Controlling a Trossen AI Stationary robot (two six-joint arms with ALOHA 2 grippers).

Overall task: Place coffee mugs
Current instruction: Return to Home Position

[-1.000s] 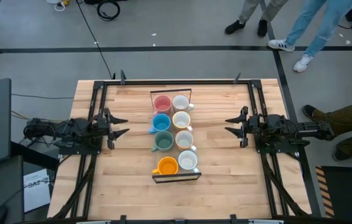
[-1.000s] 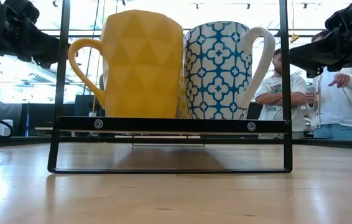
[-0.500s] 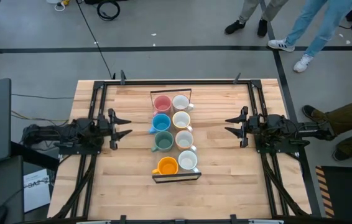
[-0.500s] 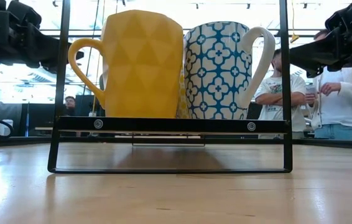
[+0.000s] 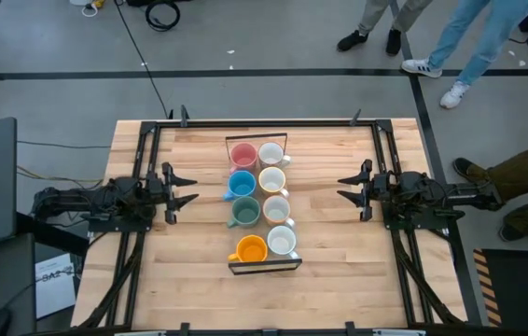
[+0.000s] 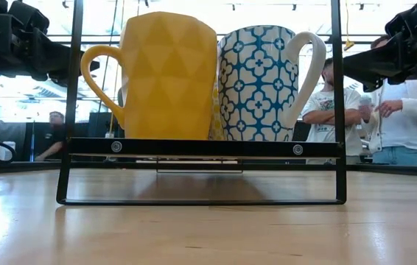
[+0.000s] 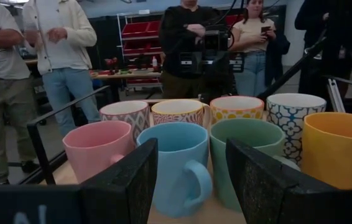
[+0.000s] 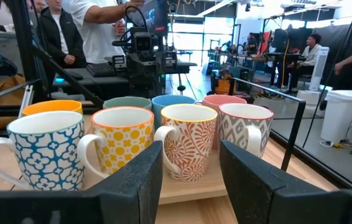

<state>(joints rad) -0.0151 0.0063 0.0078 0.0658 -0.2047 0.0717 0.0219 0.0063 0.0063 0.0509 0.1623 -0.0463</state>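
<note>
Left hand (image 5: 186, 188) hovers near the left edge of the table (image 5: 199, 280), right hand (image 5: 344, 188) near its right edge, both level, pointing inward, fingers spread apart, nothing held.

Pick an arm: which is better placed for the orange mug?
Probably left. The orange mug stands in the rack's left column, facing the open left pincer; the right pincer would need to cross the white mug beside it.

A grey floor (image 5: 273, 37) crossed by black tape (image 5: 273, 74) surrounds the wooden table (image 5: 199, 233), and people (image 5: 474, 42) stand on its far side. To the right are shelves of red bins (image 7: 140, 28). To the left are bright windows (image 8: 216, 28) and a white bin (image 8: 349, 118).
</note>
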